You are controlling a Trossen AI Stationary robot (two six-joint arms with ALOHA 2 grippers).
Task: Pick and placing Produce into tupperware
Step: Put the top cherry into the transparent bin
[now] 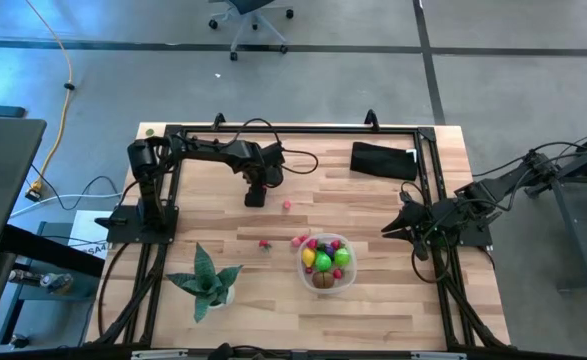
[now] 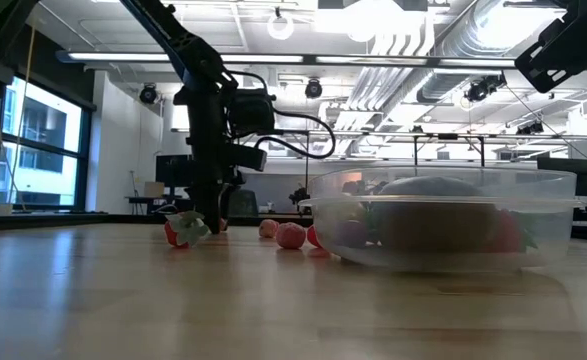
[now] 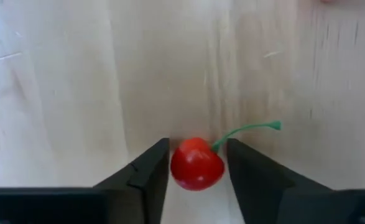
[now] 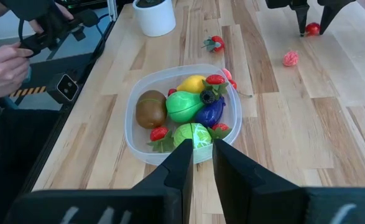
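My left gripper (image 3: 198, 171) is down at the table (image 1: 373, 300), fingers (image 3: 146, 174) either side of a red cherry (image 3: 196, 164). The gap is narrow and the cherry fills it; I cannot tell whether both fingers actually press on it. The cherry rests on the wood between my fingertips. Its thin green stem (image 3: 247, 129) curves out ahead of the fingers and off to one side, ending in a small knob, so its long axis runs obliquely away from me.

The tupperware (image 4: 138, 134) sits well apart from that gripper, just ahead of my right gripper (image 4: 199, 163), whose fingers are parted only by a slim slot, holding nothing. Inside: a brown piece (image 4: 151, 108), yellow (image 4: 193, 83), bright green (image 4: 183, 106), purple (image 4: 212, 111). A pink piece (image 4: 290, 58) lies loose between the cherry and the container.
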